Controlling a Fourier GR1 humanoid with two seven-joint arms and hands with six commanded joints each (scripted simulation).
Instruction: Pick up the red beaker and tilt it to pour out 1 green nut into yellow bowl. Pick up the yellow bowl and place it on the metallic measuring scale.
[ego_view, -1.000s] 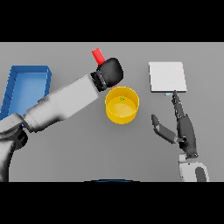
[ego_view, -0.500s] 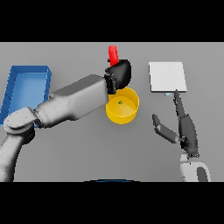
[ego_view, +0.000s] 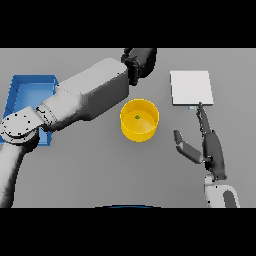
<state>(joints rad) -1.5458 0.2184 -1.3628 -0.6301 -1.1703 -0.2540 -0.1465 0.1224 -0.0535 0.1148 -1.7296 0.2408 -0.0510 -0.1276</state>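
Head view looks down on a grey table (ego_view: 75, 170) with the yellow bowl (ego_view: 140, 120) standing upright near its middle. One small green nut (ego_view: 137, 118) lies on the bowl's floor, close to the centre. Right of the bowl and farther away, the metallic measuring scale (ego_view: 191, 87) lies flat as a pale square plate, well apart from the bowl. At the left edge of the table sits a blue tray (ego_view: 25, 92), partly covered by the left arm (ego_view: 85, 97).

That arm reaches in from the lower left and stretches diagonally across the table, passing just left of the bowl. Its left hand (ego_view: 140, 62) is at the far edge of the view, beyond the bowl, a dark fist-like shape with the fingers curled. The red beaker cannot be made out anywhere in this view; whether the curled fingers enclose it cannot be told, since the hand meets the upper edge of the scene.

The right hand (ego_view: 212, 150) rests at the near right, well apart from the bowl. Its fingers are straight and point toward the scale, the tips ending just short of the plate's near edge, and the thumb is spread out to the left
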